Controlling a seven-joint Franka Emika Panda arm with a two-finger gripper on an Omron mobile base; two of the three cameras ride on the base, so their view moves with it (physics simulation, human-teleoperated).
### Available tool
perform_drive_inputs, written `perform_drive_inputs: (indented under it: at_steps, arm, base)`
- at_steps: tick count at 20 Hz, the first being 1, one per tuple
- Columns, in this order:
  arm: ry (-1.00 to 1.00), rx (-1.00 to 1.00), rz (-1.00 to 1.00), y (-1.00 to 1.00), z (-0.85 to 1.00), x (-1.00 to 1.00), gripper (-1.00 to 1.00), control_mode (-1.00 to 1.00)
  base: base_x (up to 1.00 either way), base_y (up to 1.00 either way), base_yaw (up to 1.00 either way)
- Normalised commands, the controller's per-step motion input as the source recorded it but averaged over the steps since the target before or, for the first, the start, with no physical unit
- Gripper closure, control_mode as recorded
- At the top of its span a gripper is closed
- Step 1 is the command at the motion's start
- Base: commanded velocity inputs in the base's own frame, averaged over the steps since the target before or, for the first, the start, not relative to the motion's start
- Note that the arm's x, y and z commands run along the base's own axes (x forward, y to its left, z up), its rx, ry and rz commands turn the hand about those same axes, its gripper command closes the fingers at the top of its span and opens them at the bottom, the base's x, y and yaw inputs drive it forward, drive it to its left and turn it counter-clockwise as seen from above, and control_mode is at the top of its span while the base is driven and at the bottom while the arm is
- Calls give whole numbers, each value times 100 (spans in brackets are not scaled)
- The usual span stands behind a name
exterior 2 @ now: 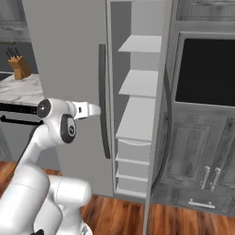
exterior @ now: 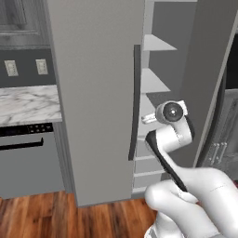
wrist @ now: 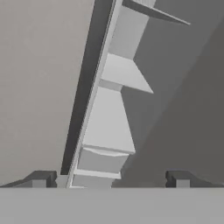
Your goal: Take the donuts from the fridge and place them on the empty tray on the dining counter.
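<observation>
- Before the fridge (exterior: 97, 93), its right door ajar, the robot's jaws (wrist: 109, 179) stand spread wide, holding nothing.
- White shelves (exterior 2: 140, 82) show through the gap, beside the left door's dark handle (exterior: 135, 102).
- Donuts cannot be made out on the visible shelves.
- Left of the fridge sits a marble bench (exterior: 28, 104).

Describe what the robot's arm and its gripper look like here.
The arm is glossy white with rounded, bulbous links and dark grey to black bands at the joints. A round dark cap sits on the joint near the wrist. The gripper has two small dark grey, blocky finger tips. No cables show.
</observation>
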Motion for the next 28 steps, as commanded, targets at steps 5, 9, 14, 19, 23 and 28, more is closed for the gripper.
perform_drive_inputs:
  at_steps: [5,9,14,19,23,28]
  arm:
    - [-1,27,11,44,54,0,-100,-100]
    - [-10,27,0,18,57,4,-100,-100]
    - [1,6,-2,-7,33,1,-100,-100]
    - [16,0,-2,-22,7,27,-100,-100]
    - [20,0,0,-2,0,61,-100,-100]
    - [6,0,0,0,-4,68,-100,-100]
  base:
    - [0,0,0]
    - [0,0,0]
    - [0,0,0]
    - [0,0,0]
    - [0,0,0]
    - [0,0,0]
